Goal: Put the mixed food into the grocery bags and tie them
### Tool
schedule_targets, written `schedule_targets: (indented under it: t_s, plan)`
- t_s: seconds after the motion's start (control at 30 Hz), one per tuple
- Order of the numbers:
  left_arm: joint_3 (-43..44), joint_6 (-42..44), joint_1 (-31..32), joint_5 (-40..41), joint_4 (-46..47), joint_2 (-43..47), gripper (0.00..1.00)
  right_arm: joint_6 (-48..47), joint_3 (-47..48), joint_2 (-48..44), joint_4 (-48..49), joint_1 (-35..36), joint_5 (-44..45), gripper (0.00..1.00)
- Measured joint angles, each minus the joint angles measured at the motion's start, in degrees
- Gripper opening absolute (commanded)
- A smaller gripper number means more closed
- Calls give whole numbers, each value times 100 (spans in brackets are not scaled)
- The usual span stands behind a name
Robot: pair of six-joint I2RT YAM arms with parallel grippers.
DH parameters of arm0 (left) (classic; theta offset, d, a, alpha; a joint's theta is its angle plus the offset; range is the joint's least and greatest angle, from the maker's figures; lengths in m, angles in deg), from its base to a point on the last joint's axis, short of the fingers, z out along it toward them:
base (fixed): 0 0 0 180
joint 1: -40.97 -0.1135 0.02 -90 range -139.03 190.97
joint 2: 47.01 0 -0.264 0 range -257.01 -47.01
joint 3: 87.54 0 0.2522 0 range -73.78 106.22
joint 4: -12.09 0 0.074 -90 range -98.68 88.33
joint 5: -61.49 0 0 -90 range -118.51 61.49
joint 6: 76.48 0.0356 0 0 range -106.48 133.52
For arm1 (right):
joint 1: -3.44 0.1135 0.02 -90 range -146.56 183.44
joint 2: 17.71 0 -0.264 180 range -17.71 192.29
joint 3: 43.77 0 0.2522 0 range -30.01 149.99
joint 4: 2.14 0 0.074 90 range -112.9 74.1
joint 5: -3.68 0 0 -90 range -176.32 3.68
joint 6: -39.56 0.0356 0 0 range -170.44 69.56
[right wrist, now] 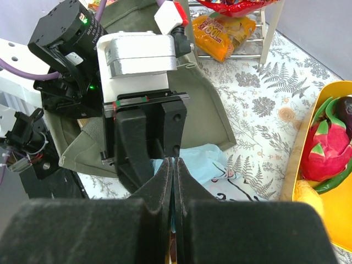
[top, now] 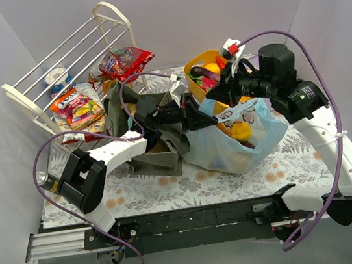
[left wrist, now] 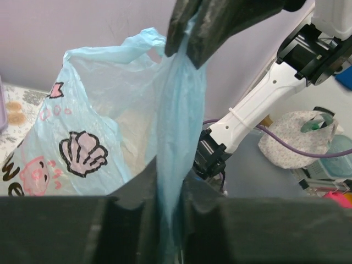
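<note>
The light-blue grocery bag (top: 230, 141) with cartoon print sits mid-table holding yellow toy fruit (top: 241, 130). One of its handles (left wrist: 179, 121) is pulled into a taut strand between both grippers. My left gripper (left wrist: 169, 184) is shut on the strand's lower end. My right gripper (right wrist: 174, 165) is shut on the same handle, with blue film showing between its pads, and its fingers (left wrist: 203, 33) pinch the strand's top in the left wrist view. In the top view the left gripper (top: 200, 118) and right gripper (top: 218, 93) meet over the bag's left rim. The olive tote (top: 153, 135) lies slumped just left of it.
A yellow tub (top: 194, 64) with toy fruit, including a pink dragon fruit (right wrist: 324, 148), stands behind the bag. The white wire rack (top: 73, 54) at the back left carries snack packets (top: 81, 107) (top: 125, 61). A small can (top: 46, 182) stands at the mat's left edge.
</note>
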Motion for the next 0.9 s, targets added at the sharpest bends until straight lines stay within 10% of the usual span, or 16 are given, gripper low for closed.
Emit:
schedule_targets:
  t_s: [0.17, 0.3, 0.37, 0.9]
  plan:
    - [-4, 212, -9, 203, -310, 22, 0, 22, 0, 61, 0, -26, -22, 1]
    - [-4, 387, -138, 273, -745, 133, 0, 17, 0, 155, -7, -98, -44, 71]
    - [-11, 470, -306, 208, -1027, 221, 0, -9, 20, 214, 11, -192, -61, 79]
    - [-101, 1633, -1128, 76, -3169, 769, 0, -737, 413, 295, -195, -1749, -1574, 80]
